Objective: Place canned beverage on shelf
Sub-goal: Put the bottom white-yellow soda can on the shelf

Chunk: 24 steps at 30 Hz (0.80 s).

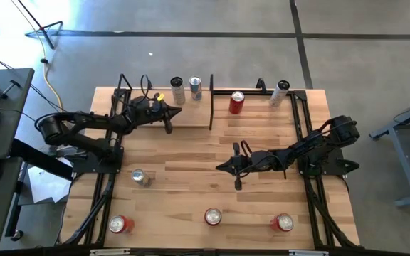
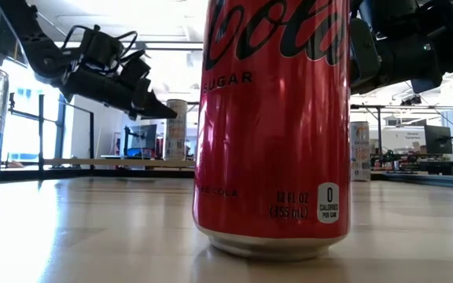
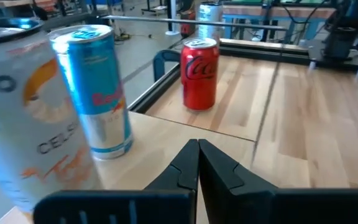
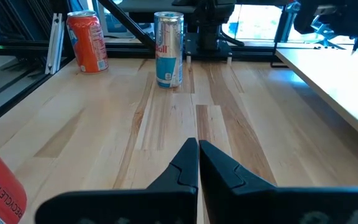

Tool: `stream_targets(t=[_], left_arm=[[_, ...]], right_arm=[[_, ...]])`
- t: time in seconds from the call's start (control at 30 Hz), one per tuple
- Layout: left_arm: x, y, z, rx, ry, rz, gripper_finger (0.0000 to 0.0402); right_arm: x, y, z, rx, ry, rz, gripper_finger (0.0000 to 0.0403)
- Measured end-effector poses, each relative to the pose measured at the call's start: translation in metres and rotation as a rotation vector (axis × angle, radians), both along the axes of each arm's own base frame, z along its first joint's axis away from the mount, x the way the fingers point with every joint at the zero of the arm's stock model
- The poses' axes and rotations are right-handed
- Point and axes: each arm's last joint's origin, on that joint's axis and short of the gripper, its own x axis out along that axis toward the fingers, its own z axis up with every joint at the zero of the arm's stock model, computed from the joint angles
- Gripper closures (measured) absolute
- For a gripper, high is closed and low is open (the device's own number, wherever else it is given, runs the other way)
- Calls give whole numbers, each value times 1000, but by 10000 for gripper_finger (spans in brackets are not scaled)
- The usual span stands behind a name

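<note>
Nearest the front edge there's a row of three cans, with the red cola can [image 2: 274, 118] in the middle, an orange can [image 4: 87, 40] off to the left corner and another red can [image 1: 283, 222] to the right, all upright on the plank table [image 1: 262, 206] and well apart from each other, which looks like stock laid out with room for a gripper to get around each one. A bit further in stands a slim blue-and-silver can [image 4: 168, 48], also alone on the table. The right gripper [image 1: 223, 167] hangs over the middle of the table with its fingers pressed together and nothing in them, so it's basically parked and out of the way. Further back is the shelf [image 1: 141, 122], where a white Celsius can [image 3: 17, 124] and a blue energy-drink can [image 3: 95, 93] stand upright side by side along the back edge, close to the upright end panel [image 1: 211, 99]. So two drinks are already on it, tucked back, probably to leave the front free. The left gripper [image 3: 197, 163] hovers over that free front part, just beside those two cans, pincer squeezed shut on nothing. My guess is a placement is done and the next can has to come from the table. Just past the panel a red Coke can [image 3: 199, 71] sits on the table, not the shelf, and a last can [image 1: 282, 91] stands in the far right corner.
</note>
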Motion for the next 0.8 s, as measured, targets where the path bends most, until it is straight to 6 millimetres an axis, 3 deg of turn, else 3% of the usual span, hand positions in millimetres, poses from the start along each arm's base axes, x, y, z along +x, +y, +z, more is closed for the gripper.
stream_targets(t=[0.8], left_arm=[[-4,6,0,5,7,18,401]], right_arm=[[1,-3,0,-2,0,-7,403]])
